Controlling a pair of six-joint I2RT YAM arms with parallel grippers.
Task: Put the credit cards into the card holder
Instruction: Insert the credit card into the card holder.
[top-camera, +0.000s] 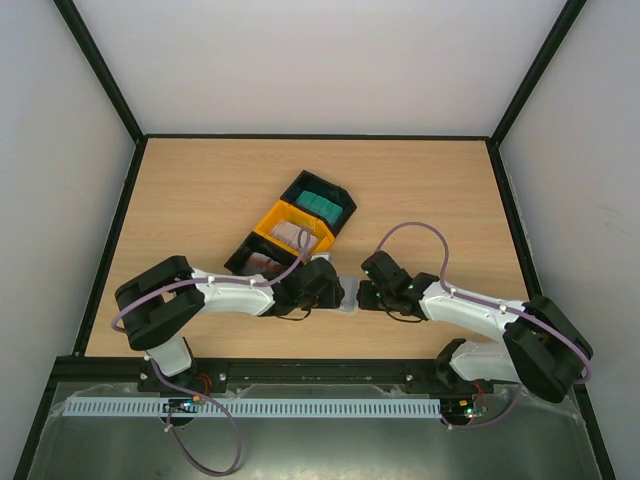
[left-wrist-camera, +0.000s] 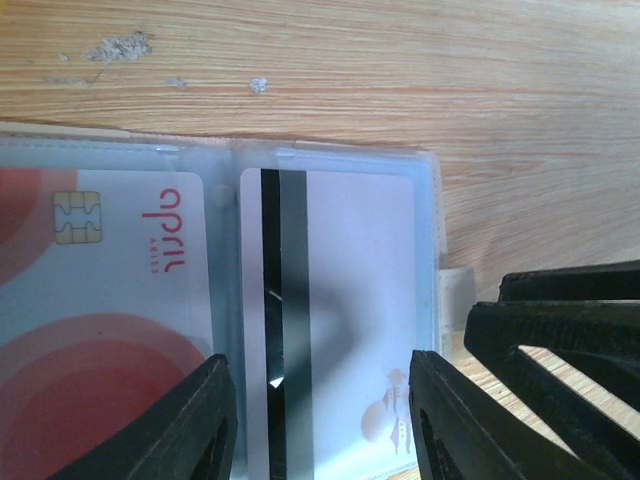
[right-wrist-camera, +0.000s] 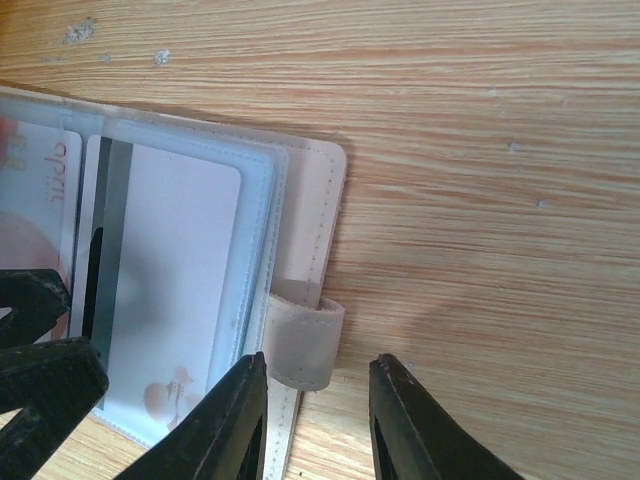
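Holder (right-wrist-camera: 305, 190) lies open on the table (right-wrist-camera: 480, 150) between both arms. The red card (left-wrist-camera: 110, 300) and striped card (left-wrist-camera: 345, 290) are in its clear sleeves. A teal card (top-camera: 322, 205) sits in a tray (top-camera: 345, 200), well apart.

Left claw (left-wrist-camera: 322, 405) stands half apart, astride the striped card; whether it pinches cannot be told. Right claw (right-wrist-camera: 315, 405) is part open around the snap tab (right-wrist-camera: 300, 340), holding nothing.

Advice: confirm the striped card is fully seated, and pin the holder down before lifting off.

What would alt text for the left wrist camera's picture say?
An open card holder lies on a wooden table, clear sleeves showing a white card with red blotches beside a white card with a dark stripe. Black fingers of the left gripper stand apart, flanking the striped card.
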